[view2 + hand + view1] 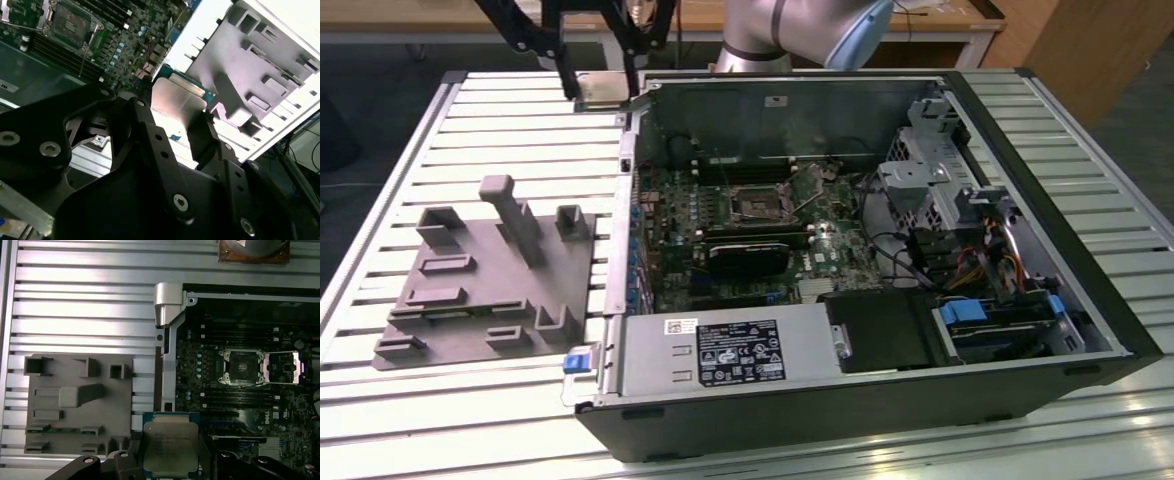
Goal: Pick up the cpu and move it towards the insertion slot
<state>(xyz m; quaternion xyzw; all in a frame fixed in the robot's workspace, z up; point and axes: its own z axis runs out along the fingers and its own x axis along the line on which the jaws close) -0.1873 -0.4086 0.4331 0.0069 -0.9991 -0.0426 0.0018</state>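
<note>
In the exterior view my gripper (600,92) hangs above the slatted table, just outside the open computer case's far corner on the exterior view's left. It is shut on the cpu (604,87), a flat silvery square with a blue-green rim. Both wrist views show the cpu (170,445) (177,97) clamped flat between the black fingers (125,462). The insertion slot (758,205) (242,367) (72,22) is a square black socket with a thin metal frame on the green board inside the case. It lies apart from the cpu, beyond the case wall.
The case wall (630,190) rises between the gripper and the board. A grey plastic fixture (494,280) with posts and recesses sits on the table (494,130) at the exterior view's left. A long black module (747,258), a power supply (720,352) and drive cages (947,190) crowd the case.
</note>
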